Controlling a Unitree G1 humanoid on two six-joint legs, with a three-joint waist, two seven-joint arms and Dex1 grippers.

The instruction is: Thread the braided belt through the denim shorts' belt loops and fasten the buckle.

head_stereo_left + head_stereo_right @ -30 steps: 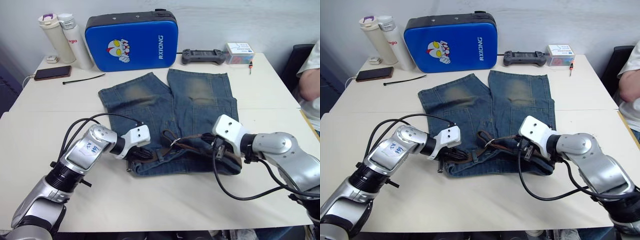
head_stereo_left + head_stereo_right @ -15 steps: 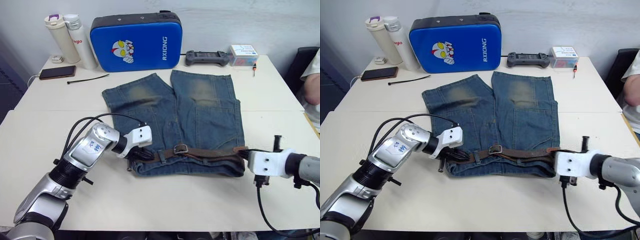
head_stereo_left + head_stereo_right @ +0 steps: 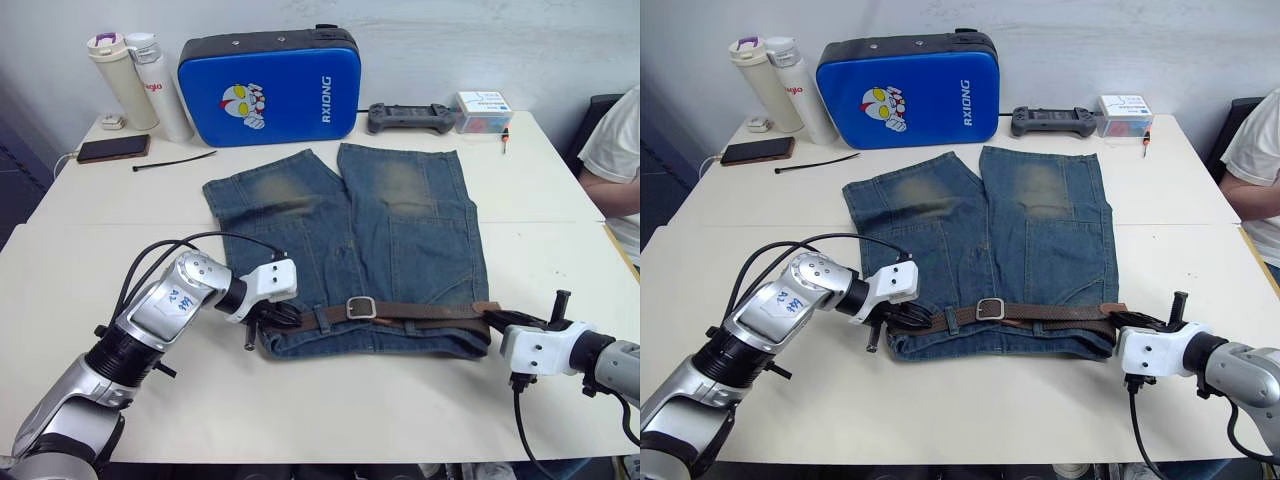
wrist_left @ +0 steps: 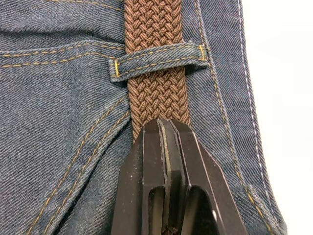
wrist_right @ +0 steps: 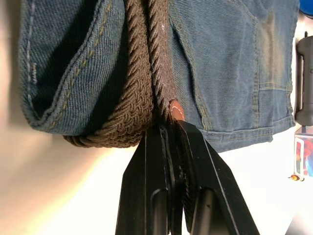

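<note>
Your left gripper (image 4: 164,129) was clenched on the dark-brown braided belt (image 3: 420,310), its black fingers (image 4: 146,161) pressed together over the weave just short of a narrow blue denim belt loop (image 4: 159,61), which crossed the strap. Your right gripper (image 5: 166,128) was likewise clamped on the belt where it bends round the far corner of the waistband, beside the tan leather tip (image 5: 176,109).

From the head camera, the left gripper sat at 9 o'clock of the waistband and the right at 3 o'clock, with the strap stretched flat between them along the near edge of the faded blue denim shorts (image 3: 350,225). The rectangular silver metal buckle (image 3: 360,307) lay near the middle of the waistband, apparently closed over the strap, though the pin could not be made out. The shorts lay centred on the pale table (image 3: 300,420), legs pointing to 12 o'clock.

My judgement: the step in hand was drawing the belt snug. You would do well to pull evenly outward along the waistband, keep the strap flat under the loops, and avoid dragging the shorts sideways.
</note>
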